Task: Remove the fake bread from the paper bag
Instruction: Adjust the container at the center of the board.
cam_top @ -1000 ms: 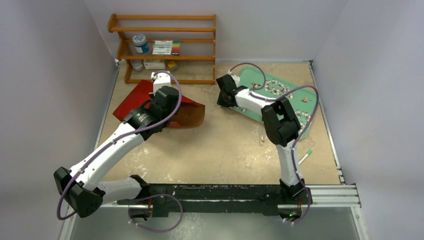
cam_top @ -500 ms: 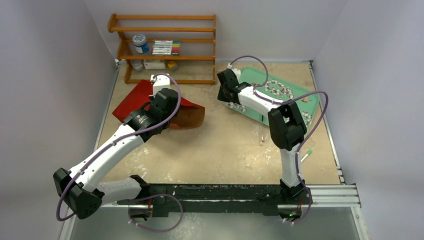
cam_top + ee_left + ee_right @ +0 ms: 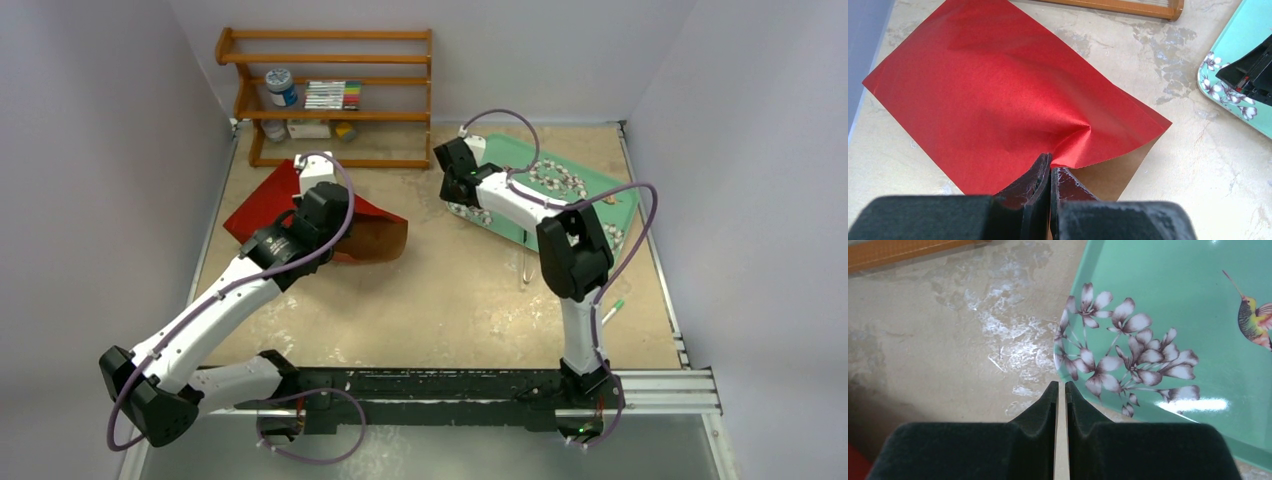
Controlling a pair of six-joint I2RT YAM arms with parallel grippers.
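Observation:
The red paper bag (image 3: 262, 205) is held up by its rim at the back left, its brown inside showing at the mouth (image 3: 385, 238). In the left wrist view the bag (image 3: 988, 90) takes up much of the frame. My left gripper (image 3: 338, 232) is shut on the bag's upper rim (image 3: 1083, 150), which puckers at the pinch. No fake bread shows in any view; whatever is in the bag is hidden. My right gripper (image 3: 452, 198) hangs over the near left corner of the green tray (image 3: 500, 150). Its jaws (image 3: 1061, 385) are all but closed, with only a thin gap and nothing between them.
A wooden shelf (image 3: 330, 60) with a jar and small boxes stands at the back behind the bag. The flower-patterned green tray (image 3: 1168, 300) lies at the back right. A green pen (image 3: 612, 310) lies near the right edge. Walls close in left and right.
My left gripper has barely moved, with the bag's rim in it, and the bag's mouth has barely shifted. My right gripper rose a little and shifted slightly back, and is still moving.

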